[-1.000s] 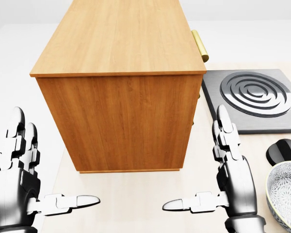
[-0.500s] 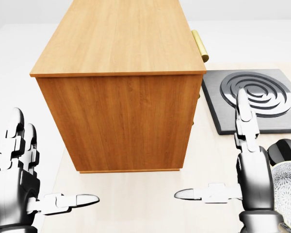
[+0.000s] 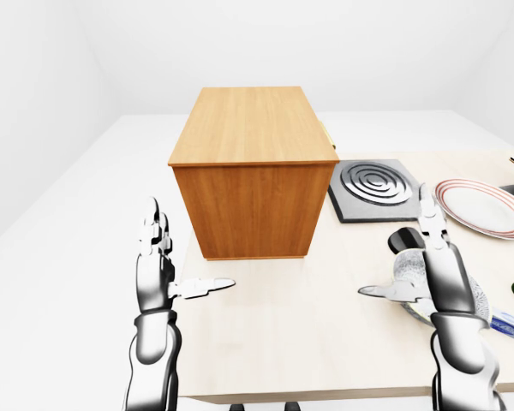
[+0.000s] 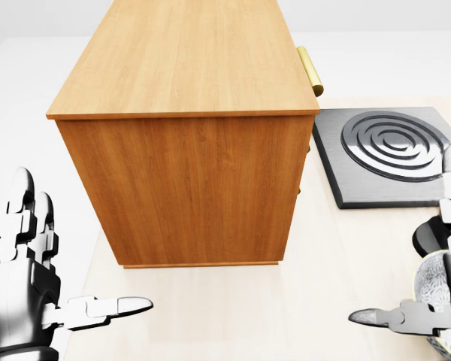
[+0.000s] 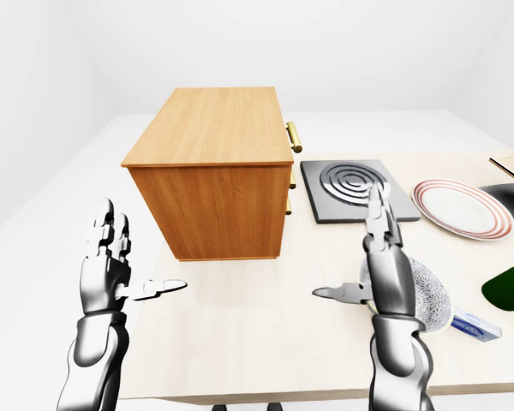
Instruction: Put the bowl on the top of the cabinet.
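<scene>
The bowl [image 5: 428, 295] is pale with a fine grey speckled pattern, sitting upright on the light table near its right side, partly hidden behind the robot's raised right hand. The cabinet [image 3: 253, 175] is a plain wooden box with a flat top, standing upright on the table's far left part, brass handles on its right side.

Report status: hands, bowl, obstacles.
Both hands open, left hand idle, right hand beside bowl, not gripping. Cabinet top bare. Nothing blocking.
</scene>
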You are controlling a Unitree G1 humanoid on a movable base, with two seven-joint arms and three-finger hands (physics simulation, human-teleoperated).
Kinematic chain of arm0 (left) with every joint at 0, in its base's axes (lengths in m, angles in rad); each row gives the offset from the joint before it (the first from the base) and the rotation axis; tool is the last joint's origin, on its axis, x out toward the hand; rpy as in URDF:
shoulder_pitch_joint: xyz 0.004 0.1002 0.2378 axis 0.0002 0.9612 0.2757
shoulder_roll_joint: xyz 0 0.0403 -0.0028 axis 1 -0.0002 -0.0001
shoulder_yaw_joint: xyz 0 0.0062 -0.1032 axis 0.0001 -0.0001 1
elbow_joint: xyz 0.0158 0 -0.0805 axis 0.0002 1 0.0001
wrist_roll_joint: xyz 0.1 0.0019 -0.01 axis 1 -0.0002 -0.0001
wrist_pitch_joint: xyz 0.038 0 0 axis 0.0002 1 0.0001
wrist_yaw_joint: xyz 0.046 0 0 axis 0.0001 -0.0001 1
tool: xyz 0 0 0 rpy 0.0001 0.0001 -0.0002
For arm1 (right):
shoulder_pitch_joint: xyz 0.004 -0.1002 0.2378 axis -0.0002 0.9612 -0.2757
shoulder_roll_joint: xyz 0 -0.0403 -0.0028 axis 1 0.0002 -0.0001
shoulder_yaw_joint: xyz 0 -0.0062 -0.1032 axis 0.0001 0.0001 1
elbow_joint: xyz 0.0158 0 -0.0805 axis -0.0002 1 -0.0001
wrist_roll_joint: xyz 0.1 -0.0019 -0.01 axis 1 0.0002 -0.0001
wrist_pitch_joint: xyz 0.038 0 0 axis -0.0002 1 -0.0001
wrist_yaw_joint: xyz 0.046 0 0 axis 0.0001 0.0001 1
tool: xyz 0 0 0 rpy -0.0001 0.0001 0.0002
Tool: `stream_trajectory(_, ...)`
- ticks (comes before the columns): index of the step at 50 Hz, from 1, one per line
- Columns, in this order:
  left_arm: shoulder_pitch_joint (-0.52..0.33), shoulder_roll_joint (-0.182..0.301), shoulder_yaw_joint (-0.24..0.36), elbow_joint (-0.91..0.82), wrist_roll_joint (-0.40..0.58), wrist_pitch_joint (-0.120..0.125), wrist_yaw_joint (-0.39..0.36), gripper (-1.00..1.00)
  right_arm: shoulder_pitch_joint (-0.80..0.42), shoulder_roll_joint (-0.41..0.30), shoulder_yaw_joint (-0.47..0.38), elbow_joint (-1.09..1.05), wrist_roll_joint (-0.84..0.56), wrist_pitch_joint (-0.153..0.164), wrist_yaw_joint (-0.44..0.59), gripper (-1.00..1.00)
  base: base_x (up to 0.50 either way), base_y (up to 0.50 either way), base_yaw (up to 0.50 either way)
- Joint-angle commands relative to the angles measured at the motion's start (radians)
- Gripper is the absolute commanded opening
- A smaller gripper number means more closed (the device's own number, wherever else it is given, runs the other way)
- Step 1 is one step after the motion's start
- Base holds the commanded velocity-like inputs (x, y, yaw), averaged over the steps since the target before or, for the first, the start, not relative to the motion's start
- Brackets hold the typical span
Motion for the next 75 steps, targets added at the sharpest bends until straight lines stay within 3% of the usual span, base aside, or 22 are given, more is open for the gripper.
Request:
stream_trajectory(1, 0.002, 0.000, -0.007, 0.009, 0.005, 0.000, 0.005, 1.00, 0.061, 0.023, -0.174, -0.046, -0.046, -0.021, 0.128, 1.00, 0.00, 0.00, 0.00)
stream_trajectory(7, 0.000, 0.001, -0.010, 0.017, 0.005, 0.000, 0.003, 1.00, 0.088, 0.040, -0.218, -0.052, -0.092, -0.029, 0.170, 1.00, 0.00, 0.00, 0.00)
stream_trajectory(18, 0.002, 0.001, -0.013, 0.018, 0.006, 0.000, 0.001, 1.00, 0.106, 0.041, -0.277, 0.020, -0.206, -0.029, 0.152, 1.00, 0.00, 0.00, 0.00)
stream_trajectory(37, 0.009, 0.000, -0.019, 0.023, 0.008, 0.000, -0.001, 1.00, 0.135, 0.037, -0.291, 0.114, -0.282, -0.029, 0.155, 1.00, 0.00, 0.00, 0.00)
stream_trajectory(75, 0.004, 0.001, -0.013, 0.029, 0.004, 0.000, 0.000, 1.00, 0.180, 0.026, -0.216, 0.287, -0.410, -0.029, 0.070, 1.00, 0.00, 0.00, 0.00)
